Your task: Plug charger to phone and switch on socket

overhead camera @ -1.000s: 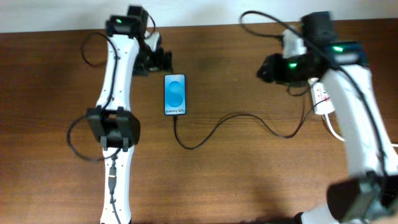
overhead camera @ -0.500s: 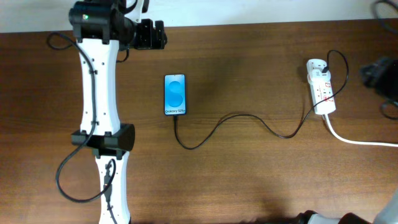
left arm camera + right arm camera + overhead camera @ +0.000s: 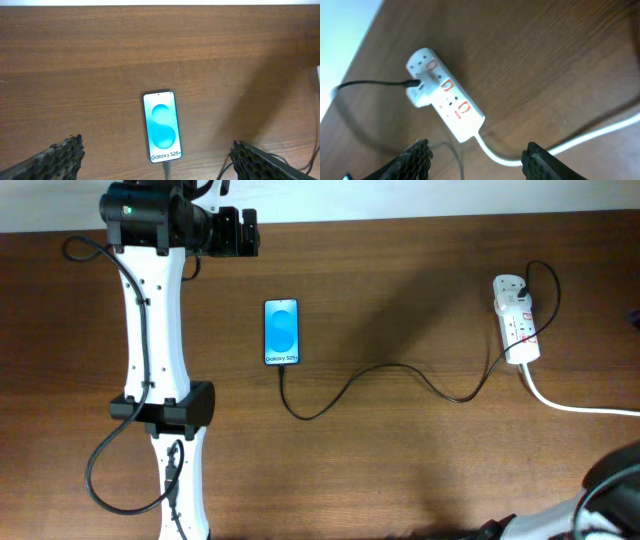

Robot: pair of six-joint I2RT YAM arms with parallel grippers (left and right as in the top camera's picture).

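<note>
In the left wrist view the left jaws stand wide apart and empty at the bottom corners. The slim black-framed smartphone with a bright blue screen lies flat on the brown wooden worktop just beyond and between them, untouched, with black "Galaxy S25+" lettering at its nearer end. The thin black charger cable meets that end and, seen from overhead, curves loosely across to the small white power strip with red-marked switches. The right jaws are likewise apart and empty, clear of the strip. The thick white cord leaves the strip's nearer end, and farther along a white adapter block carries the black cable. Whether a switch is on cannot be told.
</note>
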